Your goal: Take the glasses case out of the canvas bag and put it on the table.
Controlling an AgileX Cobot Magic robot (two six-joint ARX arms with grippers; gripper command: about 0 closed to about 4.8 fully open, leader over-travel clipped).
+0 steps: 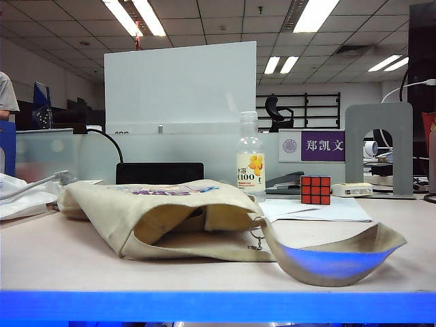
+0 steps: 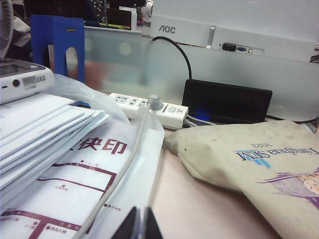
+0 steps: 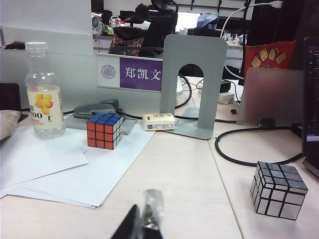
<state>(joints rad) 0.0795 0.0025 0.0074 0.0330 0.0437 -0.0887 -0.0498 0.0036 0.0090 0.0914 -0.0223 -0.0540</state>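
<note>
Nothing was done yet: the canvas bag [image 1: 184,218] lay on the counter [image 1: 68,266], no glasses case visible. The left gripper [image 2: 141,224] and right gripper [image 3: 142,221] waited near, fingers closed, empty.

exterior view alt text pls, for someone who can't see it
A beige canvas bag lies on its side on the table, mouth open toward the camera, strap looping right. Behind stand a drink bottle and a Rubik's cube; no claw shows.
</note>
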